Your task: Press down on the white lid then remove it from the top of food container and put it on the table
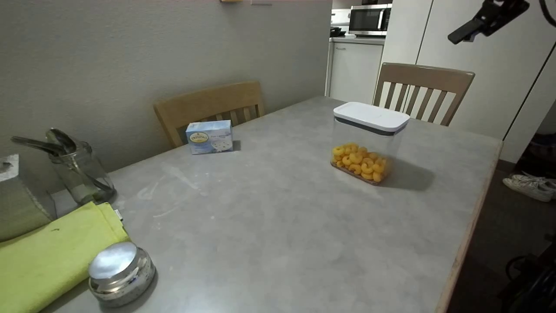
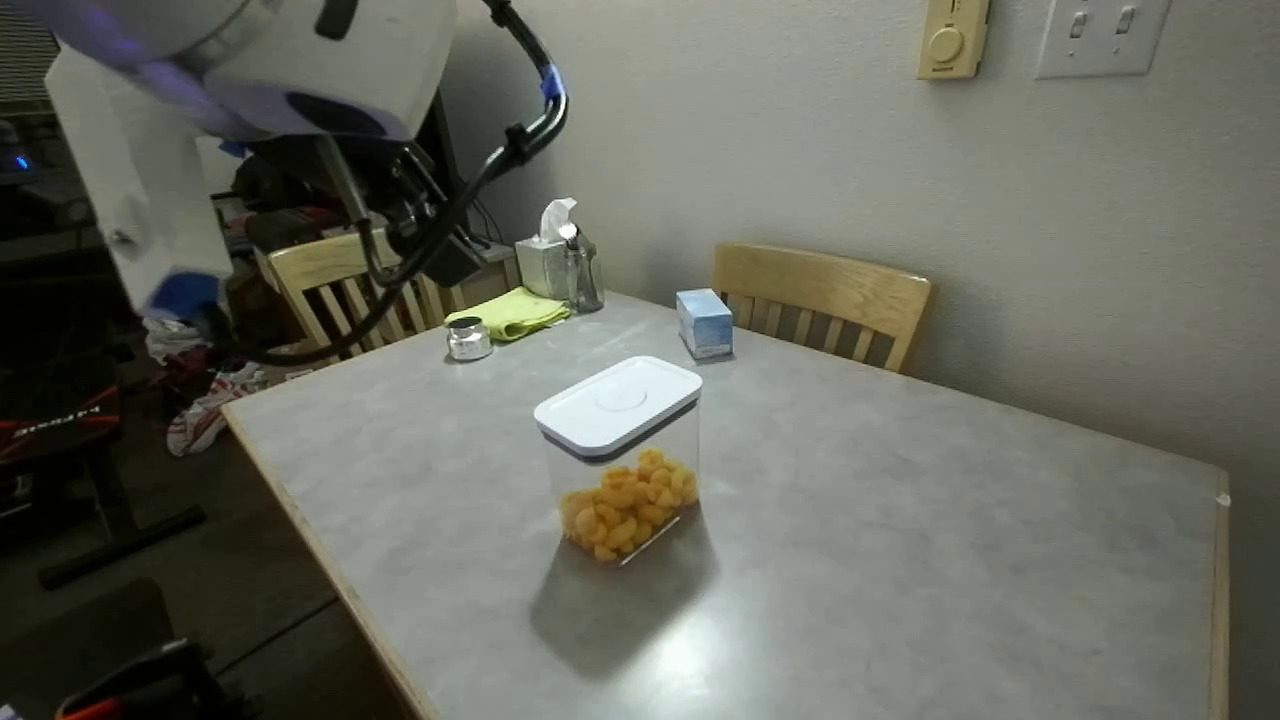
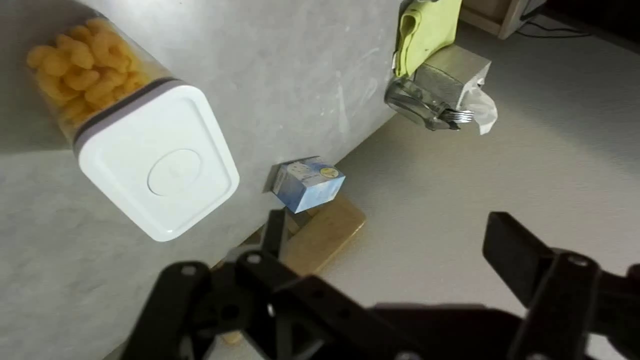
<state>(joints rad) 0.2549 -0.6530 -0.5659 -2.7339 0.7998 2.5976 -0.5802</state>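
The white lid [image 1: 371, 116] sits flat on top of the clear food container [image 1: 362, 150], which holds yellow-orange pasta pieces. The lid [image 2: 622, 404] and container [image 2: 630, 500] also show in an exterior view, with the round button outline on the lid. The container stands upright on the grey table [image 1: 269, 226]. In the wrist view the lid [image 3: 160, 160] is at the left, apart from the fingers. My gripper [image 3: 387, 220] is open, with nothing between its fingers. In an exterior view the gripper [image 1: 462, 34] is in the air at the upper right, well above the table.
A blue-and-white tea box [image 1: 210, 137] stands near the wall edge. A silver-lidded jar [image 1: 121, 274], yellow-green cloth [image 1: 56, 256], glass jar with cutlery [image 1: 84, 174] and tissue box [image 1: 21, 200] are at one end. Wooden chairs [image 2: 825, 300] stand around the table.
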